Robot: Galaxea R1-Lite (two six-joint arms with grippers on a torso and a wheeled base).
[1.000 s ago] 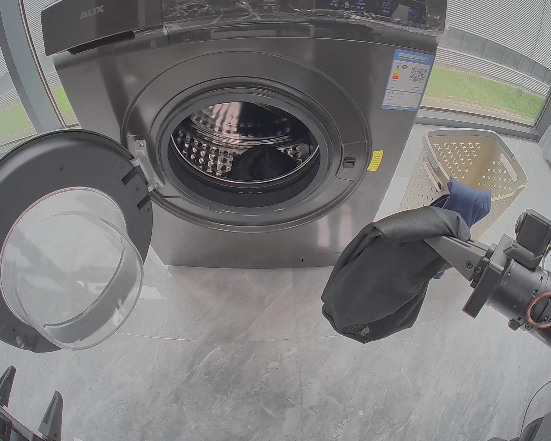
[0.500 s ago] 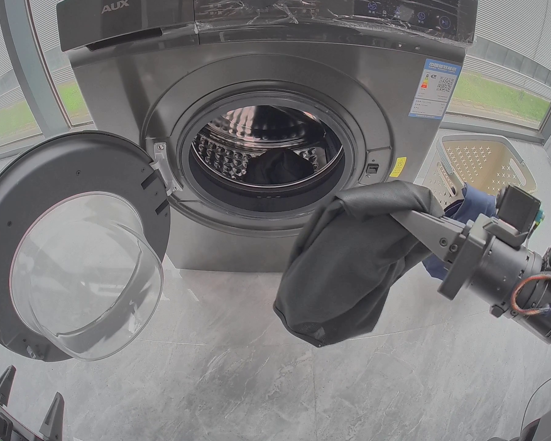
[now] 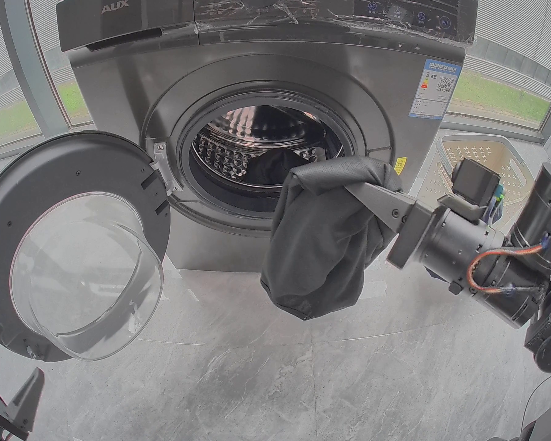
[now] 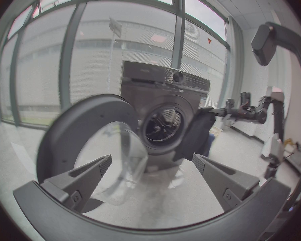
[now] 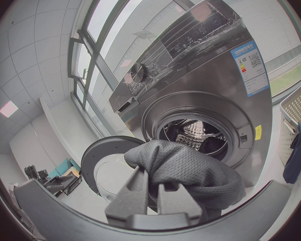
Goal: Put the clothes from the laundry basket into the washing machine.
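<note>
Over the last second my right claw [image 3: 356, 188] has carried the dark garment [image 3: 318, 240] from the right of the frame, beside the basket [image 3: 511, 154], to the centre. It now hangs across the lower right rim of the drum mouth [image 3: 245, 148]. The camera also shifted early in that second, so only the later half is arm travel I can be sure of.

I judge the carry nearly done. What is left is to push in through the mouth and let go.

The right claw is clamped on the garment's top fold. The cloth drapes over the fingers and sags below and to the left of them, lower than the rim, so I'd expect to lift it or it will catch there. I cannot tell whether it touches the washer [image 3: 226, 62].

Another dark piece [image 3: 275, 165] already lies in the drum. A blue cloth [image 5: 296, 151] hangs over the basket's edge.

My left claw [image 4: 151, 158] sits spread and empty in the lower left corner, facing the open door [image 3: 61, 173].
</note>
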